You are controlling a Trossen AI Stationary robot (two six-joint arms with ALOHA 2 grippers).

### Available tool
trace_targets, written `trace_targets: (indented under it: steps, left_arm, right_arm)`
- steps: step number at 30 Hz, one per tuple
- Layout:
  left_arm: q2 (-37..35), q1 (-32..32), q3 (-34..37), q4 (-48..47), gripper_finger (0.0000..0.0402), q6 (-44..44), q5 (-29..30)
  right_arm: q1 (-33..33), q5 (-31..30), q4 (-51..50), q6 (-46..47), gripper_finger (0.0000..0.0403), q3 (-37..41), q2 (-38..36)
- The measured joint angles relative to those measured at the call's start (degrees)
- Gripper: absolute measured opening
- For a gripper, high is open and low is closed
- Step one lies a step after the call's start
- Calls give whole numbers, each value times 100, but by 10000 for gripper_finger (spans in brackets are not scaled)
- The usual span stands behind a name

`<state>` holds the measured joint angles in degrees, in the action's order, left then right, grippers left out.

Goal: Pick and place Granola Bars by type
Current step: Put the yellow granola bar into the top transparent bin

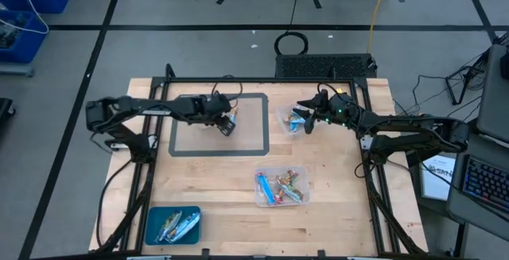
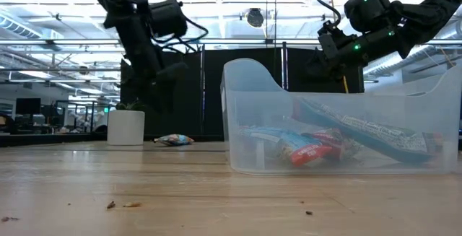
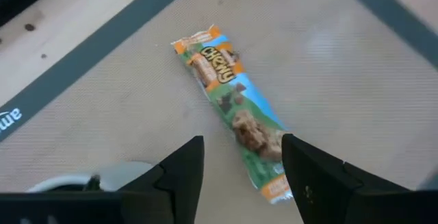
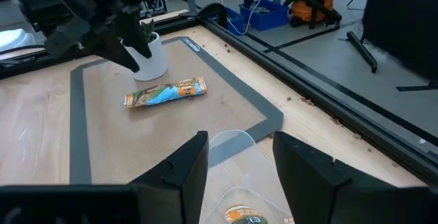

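Note:
One granola bar [image 3: 233,107] in an orange, green and blue wrapper lies flat on the grey mat [image 3: 328,66], also seen in the right wrist view [image 4: 164,94]. My left gripper [image 3: 243,145] hangs open above it, tilted down, touching nothing; a small white cup [image 4: 147,56] stands beside it. My right gripper [image 4: 241,142] waits open over a clear tub [image 1: 293,119] at the far right that holds bars. A second clear tub [image 1: 280,185] holds blue and red bars. A blue tray [image 1: 172,224] holds silvery bars.
The mat's dark border [image 1: 219,150] frames the far-left work area. The two clear tubs stand right of it, the blue tray at the near left corner. Bare wood [image 1: 215,180] lies between the mat and the near edge.

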<state>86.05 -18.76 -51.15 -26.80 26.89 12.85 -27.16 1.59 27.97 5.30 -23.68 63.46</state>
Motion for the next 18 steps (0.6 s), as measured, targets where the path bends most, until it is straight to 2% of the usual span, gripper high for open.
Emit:
trace_targets:
  steps: [9,15,18]
  left_arm:
    - [657,-111,-22,70,175,122,144]
    - [845,-146,-28,416,175,35,-457]
    - [845,-137,-30,447,175,10,-560]
  right_arm:
    - [0,0,2,0,155,0,0]
    - [0,0,4,0,155,0,0]
    - [0,2,4,1,155,0,0]
